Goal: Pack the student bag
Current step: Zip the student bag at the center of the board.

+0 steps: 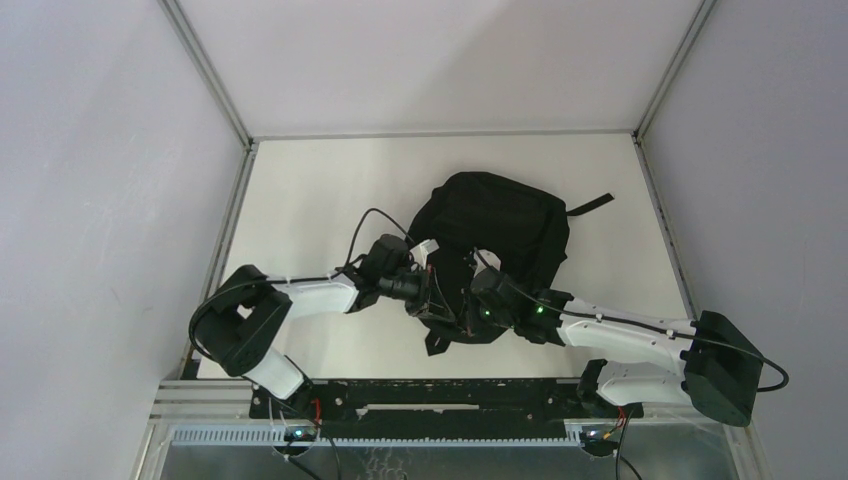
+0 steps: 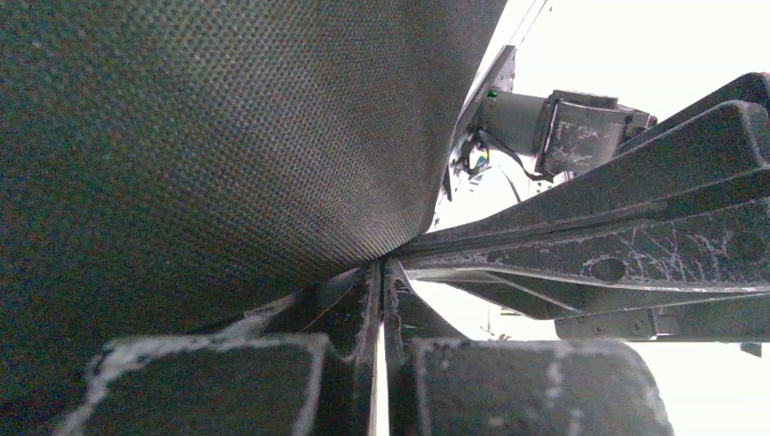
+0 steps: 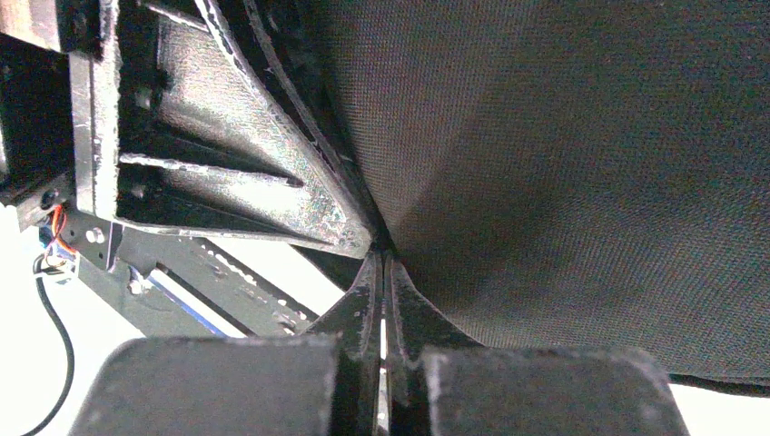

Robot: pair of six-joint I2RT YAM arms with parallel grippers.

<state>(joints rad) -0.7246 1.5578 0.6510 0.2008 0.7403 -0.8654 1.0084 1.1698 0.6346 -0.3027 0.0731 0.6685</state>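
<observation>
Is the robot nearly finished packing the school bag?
Hard to say. Done: only the black soft fabric backpack shows on the white table, so things may already be inside, but its inside is hidden. In hand: the left gripper and right gripper each pinch its near edge. Left: probably closing it; whether it is shut cannot be seen.

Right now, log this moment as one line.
task: pack student bag | left gripper: shut on bag fabric | right gripper: shut on bag fabric, beside left | bag: on table
</observation>
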